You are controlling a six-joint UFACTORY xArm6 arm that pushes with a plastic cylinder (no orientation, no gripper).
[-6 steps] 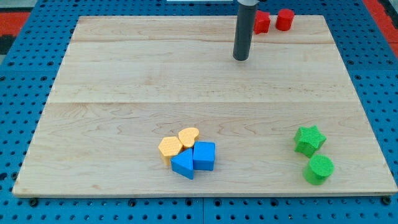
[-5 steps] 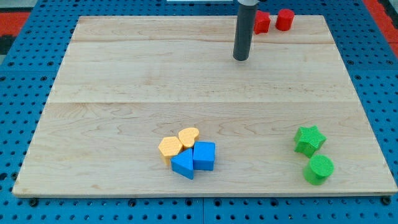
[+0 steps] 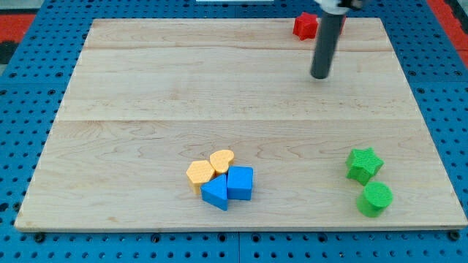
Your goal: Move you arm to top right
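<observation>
No claw shows; my tip (image 3: 320,75) rests on the pale wooden bench (image 3: 146,95), touching nothing, just below the red block (image 3: 305,26), rod upright.

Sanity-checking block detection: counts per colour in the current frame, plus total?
Red: 2 visible, red block, red cylinder partly behind rod
Yellow: 2, yellow hexagon, yellow heart
Blue: 2, blue triangle, blue cube
Green: 2, green star, green cylinder
Total: 8 visible
</observation>
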